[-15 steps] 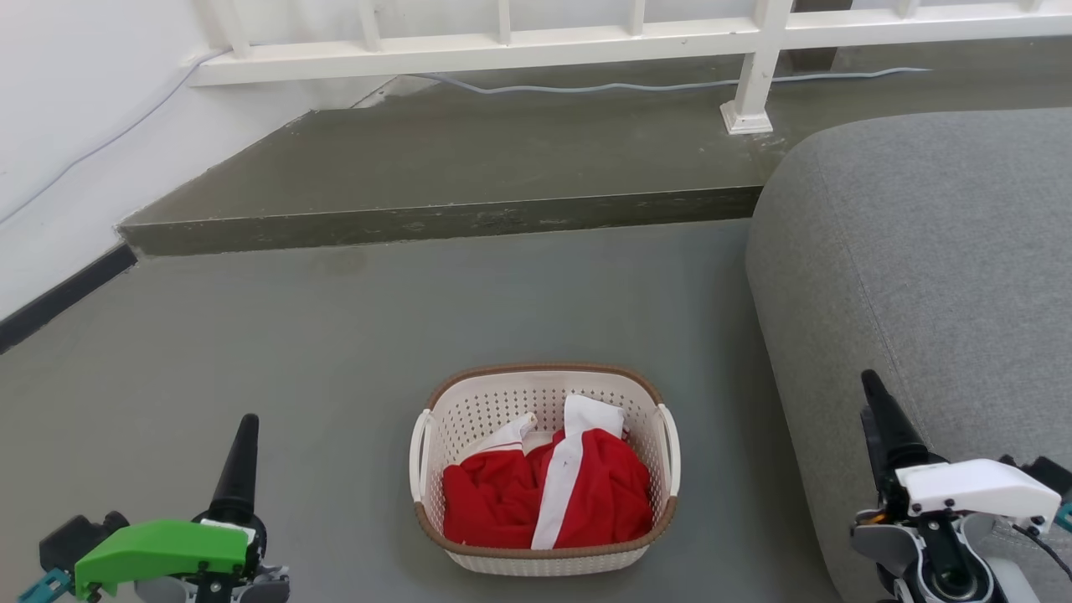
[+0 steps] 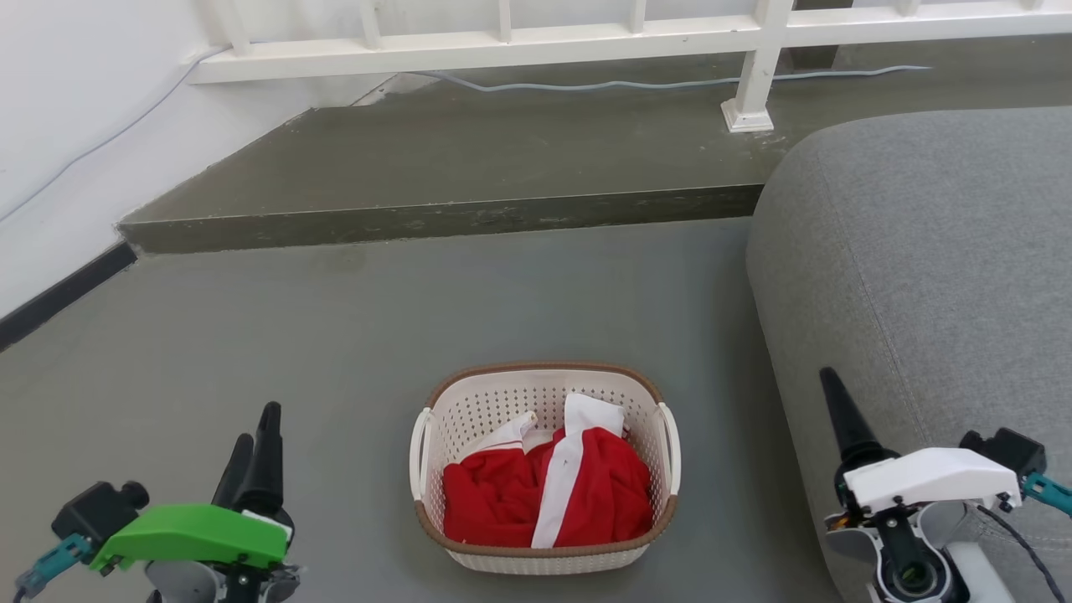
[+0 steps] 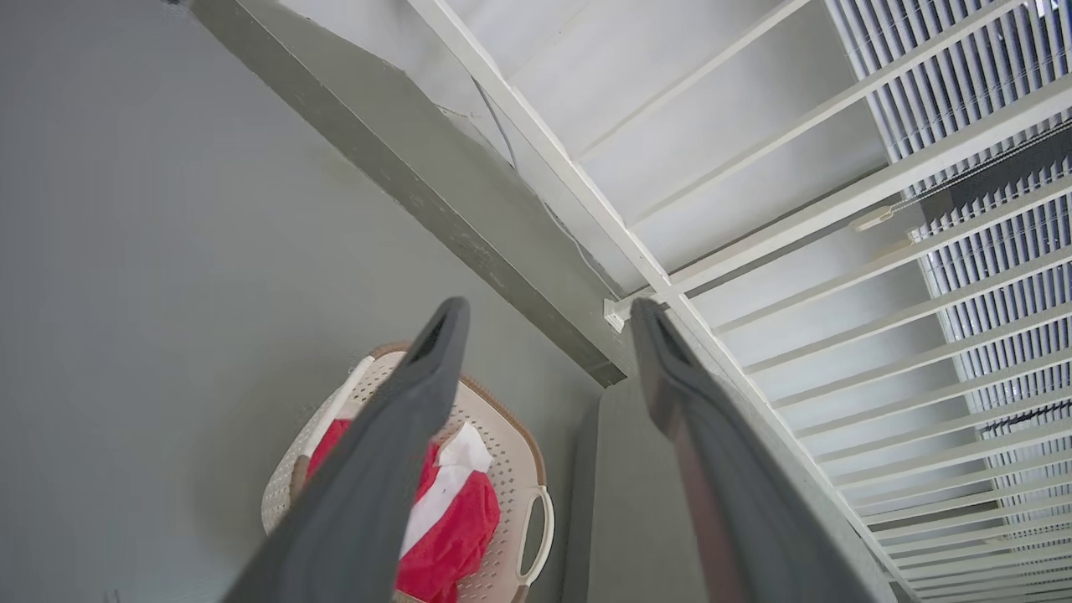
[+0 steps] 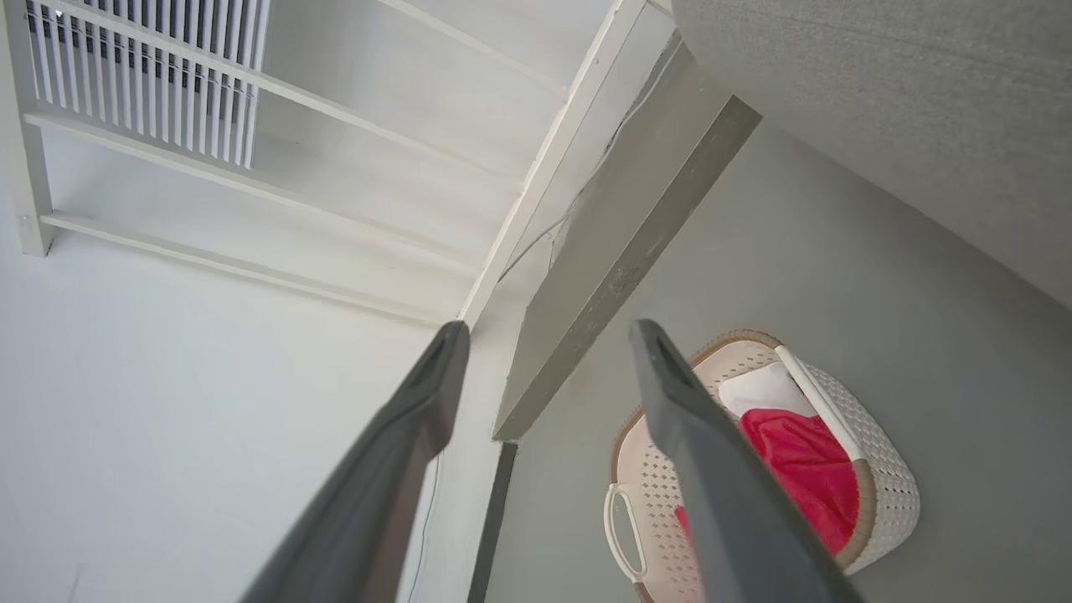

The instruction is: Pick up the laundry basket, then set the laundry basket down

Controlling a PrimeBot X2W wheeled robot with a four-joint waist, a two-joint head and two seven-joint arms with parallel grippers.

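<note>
The laundry basket [image 2: 502, 400], cream-white and perforated with a brown rim and white side handles, stands on the grey floor at the bottom centre of the head view. Red and white clothes [image 2: 544, 494] lie in it. My left gripper [image 2: 258, 434] hovers to its left, apart from it, open with nothing between its fingers. My right gripper [image 2: 833, 389] hovers to its right, beside the sofa, also open and holding nothing. In the left wrist view the laundry basket [image 3: 502, 431] lies below and partly behind my left gripper [image 3: 548, 310]. The right wrist view has the laundry basket [image 4: 888, 477] low and right of my right gripper [image 4: 550, 328].
A grey sofa [image 2: 921, 276] fills the right side, close to the basket's right handle. A raised concrete step [image 2: 435, 219] runs across behind, with a white railing [image 2: 502, 46] and its post [image 2: 752, 92] on it. A white wall [image 2: 59, 126] closes the left.
My left gripper has shifted a little right and turned, so both fingers show. The right gripper has moved left toward the basket. The basket has not moved.
</note>
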